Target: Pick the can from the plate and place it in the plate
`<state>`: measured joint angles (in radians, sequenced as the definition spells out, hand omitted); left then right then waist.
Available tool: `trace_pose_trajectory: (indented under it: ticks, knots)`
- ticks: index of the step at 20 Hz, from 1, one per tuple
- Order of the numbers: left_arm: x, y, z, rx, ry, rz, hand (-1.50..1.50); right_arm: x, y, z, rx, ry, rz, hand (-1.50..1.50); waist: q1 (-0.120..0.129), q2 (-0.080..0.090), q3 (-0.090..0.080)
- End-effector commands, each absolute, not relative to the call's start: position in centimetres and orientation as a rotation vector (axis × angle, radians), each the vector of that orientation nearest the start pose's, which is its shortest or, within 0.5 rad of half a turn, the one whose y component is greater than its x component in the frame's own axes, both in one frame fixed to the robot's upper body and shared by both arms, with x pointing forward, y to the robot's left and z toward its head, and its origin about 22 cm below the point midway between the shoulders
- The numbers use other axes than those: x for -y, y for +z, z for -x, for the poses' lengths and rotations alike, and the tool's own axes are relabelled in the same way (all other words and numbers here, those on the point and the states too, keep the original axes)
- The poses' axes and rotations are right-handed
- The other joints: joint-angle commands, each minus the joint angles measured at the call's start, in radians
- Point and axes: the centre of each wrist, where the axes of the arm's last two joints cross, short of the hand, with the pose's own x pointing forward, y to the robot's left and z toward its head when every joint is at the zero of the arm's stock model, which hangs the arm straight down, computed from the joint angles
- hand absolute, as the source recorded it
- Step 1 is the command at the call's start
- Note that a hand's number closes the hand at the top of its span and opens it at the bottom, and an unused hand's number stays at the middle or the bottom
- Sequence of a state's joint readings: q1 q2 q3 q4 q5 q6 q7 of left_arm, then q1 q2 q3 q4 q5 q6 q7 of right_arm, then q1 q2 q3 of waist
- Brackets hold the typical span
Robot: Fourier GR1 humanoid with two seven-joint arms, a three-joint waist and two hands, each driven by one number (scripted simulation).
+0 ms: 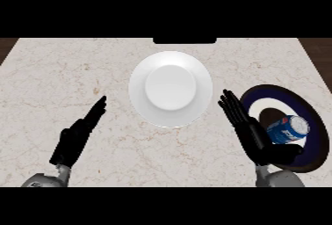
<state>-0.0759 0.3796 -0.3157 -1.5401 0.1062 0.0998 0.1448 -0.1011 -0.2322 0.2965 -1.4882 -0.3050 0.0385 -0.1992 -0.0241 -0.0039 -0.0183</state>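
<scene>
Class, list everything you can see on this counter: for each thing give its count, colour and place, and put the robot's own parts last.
counter: one, beige marbled, fills the view.
white plate: one, white, centre, nothing on it.
dark plate: one, navy with a white ring, right edge.
can: one, blue with a silver end, standing upright on the dark plate.
dark object: one, black, far edge; cannot tell what it is.
left hand: one, black, lower left, open.
right hand: one, black, open, just left of the can.
</scene>
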Motion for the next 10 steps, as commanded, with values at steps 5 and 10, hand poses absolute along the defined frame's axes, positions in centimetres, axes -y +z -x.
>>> trace_pose_trajectory:
  ticks: [5, 10]
  knots:
    - [-26.7, -2.5, -22.6, 1.204, -0.065, -0.15, 0.0, 37.2, 10.2, -26.9, 1.903, -0.036, 0.33, 1.5, -0.036, -0.005, 0.012]
    - [-25.7, -3.1, -22.2, 1.175, 0.045, -0.059, 0.0, 46.0, 10.8, -24.0, 1.667, -0.236, 0.995, -1.5, -0.036, 0.005, 0.014]
